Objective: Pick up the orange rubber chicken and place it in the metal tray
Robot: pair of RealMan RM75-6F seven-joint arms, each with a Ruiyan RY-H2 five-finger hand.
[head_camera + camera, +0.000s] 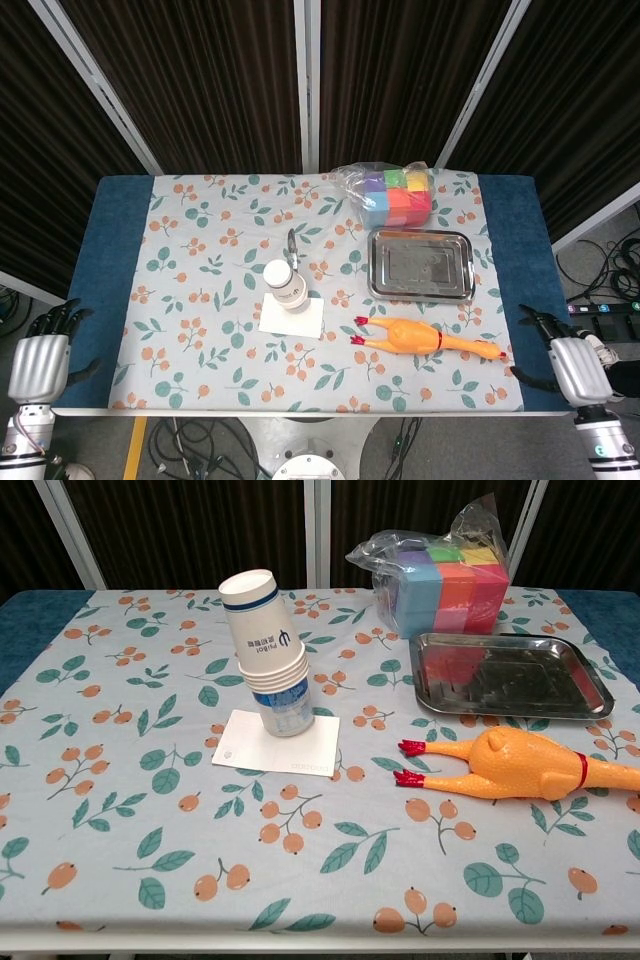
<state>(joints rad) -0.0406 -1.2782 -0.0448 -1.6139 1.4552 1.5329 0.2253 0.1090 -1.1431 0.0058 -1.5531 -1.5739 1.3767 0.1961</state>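
The orange rubber chicken [428, 339] [520, 766] lies on its side on the floral cloth, red feet to the left, head to the right. Just behind it sits the metal tray [421, 265] [510, 673], with nothing in it. My right hand [573, 368] hangs off the table's right front corner, a short way right of the chicken's head, fingers apart and holding nothing. At the left front corner my left hand [38, 366] is also spread and holds nothing. Neither hand shows in the chest view.
A stack of paper cups [285, 286] [268, 667] stands on a white card [292, 317] near the middle. A plastic bag of coloured foam blocks [392, 192] [447, 575] sits behind the tray. Cables lie on the floor at the right.
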